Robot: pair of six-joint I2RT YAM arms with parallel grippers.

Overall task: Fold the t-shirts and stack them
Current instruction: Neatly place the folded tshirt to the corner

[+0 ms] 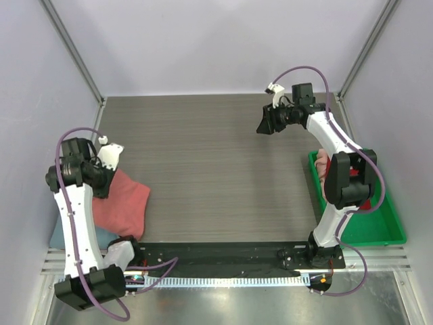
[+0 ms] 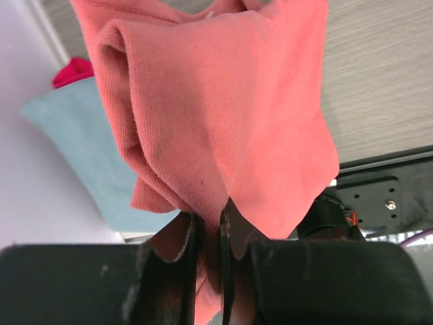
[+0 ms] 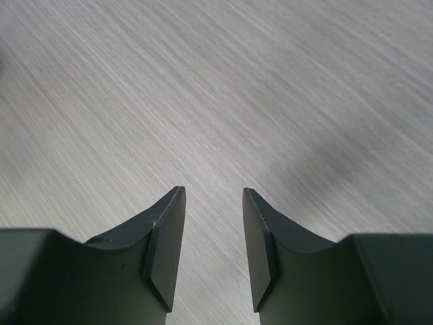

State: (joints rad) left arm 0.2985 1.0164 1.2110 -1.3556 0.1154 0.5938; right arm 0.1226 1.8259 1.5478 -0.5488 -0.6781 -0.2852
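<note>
Grey wood-grain tabletop (image 1: 216,169) spreads below my left pincer (image 2: 206,252), pressed nearly together on a bunched edge of the salmon-red soft cloth t-shirt (image 2: 223,115). So thin a bite could slip, I judge, and undo the folds. Partly under that shirt lies the dusty grey-blue cloth t-shirt (image 2: 74,149); well apart from it, my right pincer (image 3: 213,223) hangs half spread, empty.

Left gripper (image 2: 208,222) low at left edge, clamping salmon-red t-shirt (image 2: 223,122) | right gripper (image 3: 213,193) up by far-right corner, jaws parted
</note>
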